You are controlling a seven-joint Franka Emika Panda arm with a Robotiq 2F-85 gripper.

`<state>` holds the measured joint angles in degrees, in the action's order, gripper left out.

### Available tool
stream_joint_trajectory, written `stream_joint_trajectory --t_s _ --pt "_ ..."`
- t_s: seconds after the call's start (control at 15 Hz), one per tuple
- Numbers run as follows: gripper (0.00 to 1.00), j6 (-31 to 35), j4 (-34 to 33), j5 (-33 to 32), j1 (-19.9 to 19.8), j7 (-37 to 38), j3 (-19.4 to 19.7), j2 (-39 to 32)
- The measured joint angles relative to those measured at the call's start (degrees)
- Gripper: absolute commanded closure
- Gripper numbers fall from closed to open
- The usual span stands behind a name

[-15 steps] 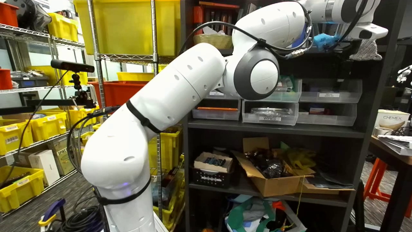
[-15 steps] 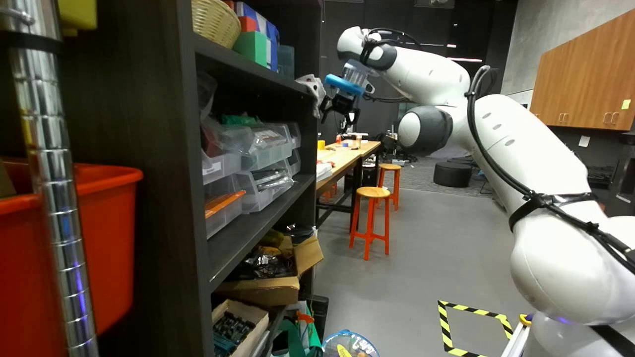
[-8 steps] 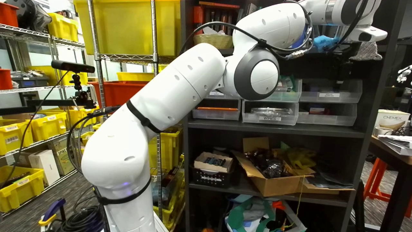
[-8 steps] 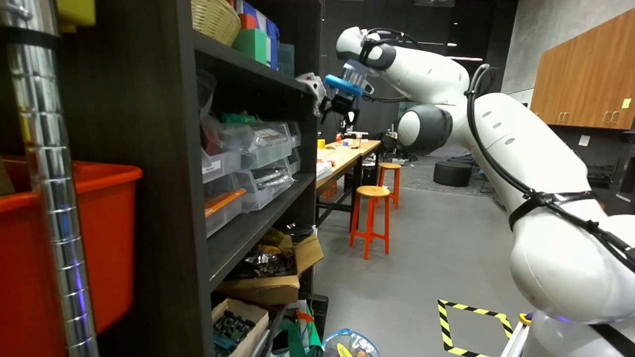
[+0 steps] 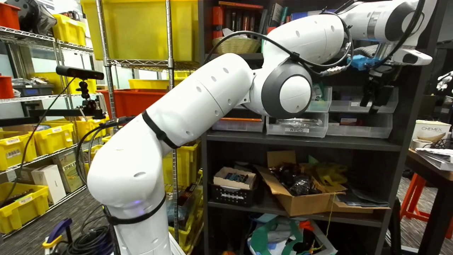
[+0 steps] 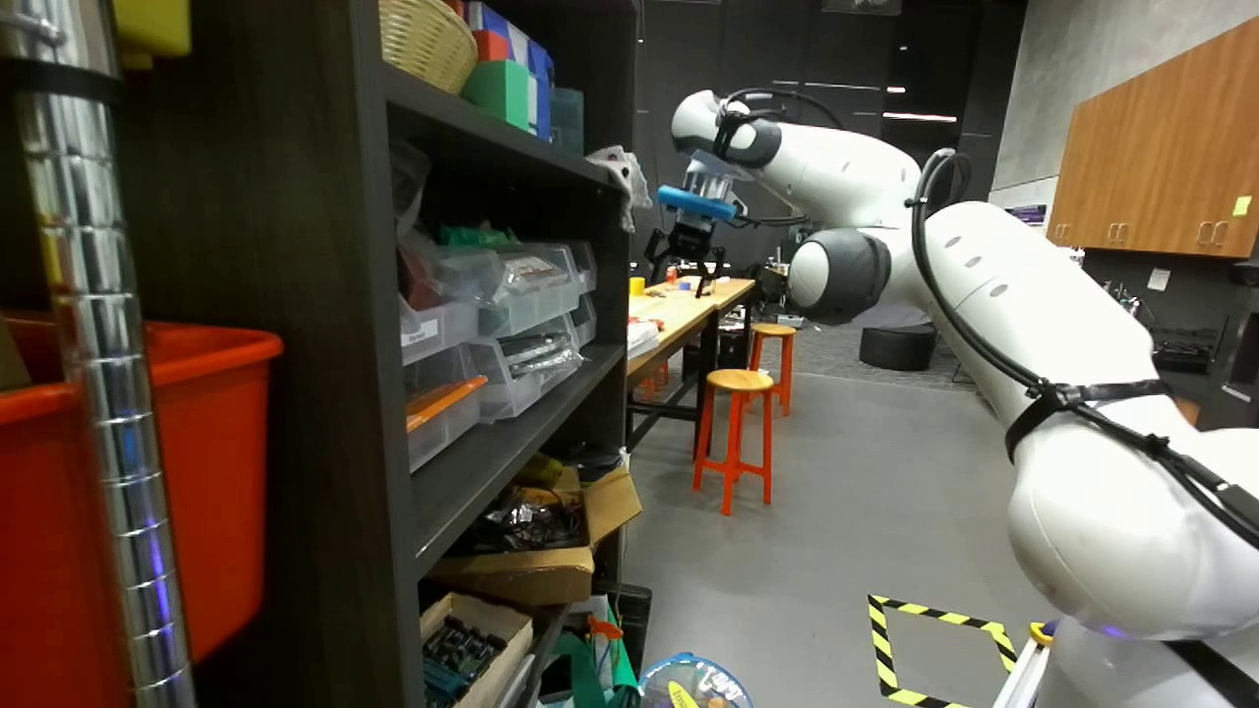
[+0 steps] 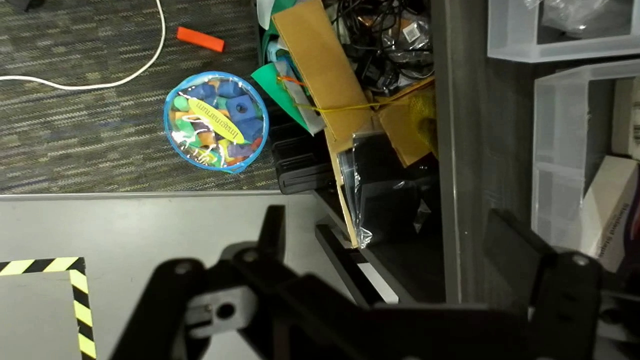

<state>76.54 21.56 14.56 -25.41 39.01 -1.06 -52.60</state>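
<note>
Gripper (image 7: pixel 390 225) spread wide, prob nr plastic bin (image 7: pixel 557 160) & dark shelf edge (image 7: pixel 452 200)

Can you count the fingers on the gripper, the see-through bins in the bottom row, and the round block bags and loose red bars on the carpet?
Fingers: 2
See-through bins, bottom row: 3
Round block bag: 1
Loose red bar: 1
Total: 7

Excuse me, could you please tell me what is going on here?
A white robot arm is stretched out in front of a dark bookcase, its pincer open and holding nothing. Plastic bins stand nearby on the bookcase. In the wrist view, a round container of colorful blocks lies on the carpet below.
</note>
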Motion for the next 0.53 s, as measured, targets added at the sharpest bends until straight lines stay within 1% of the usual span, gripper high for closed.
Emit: stream_joint_trajectory --t_s 0.4,0.53 --pt "0.00 3.9 0.0 0.0 -3.3 -11.7 0.1 -3.6" --pt "0.00 3.9 0.0 0.0 -3.4 -12.1 0.1 -4.2"
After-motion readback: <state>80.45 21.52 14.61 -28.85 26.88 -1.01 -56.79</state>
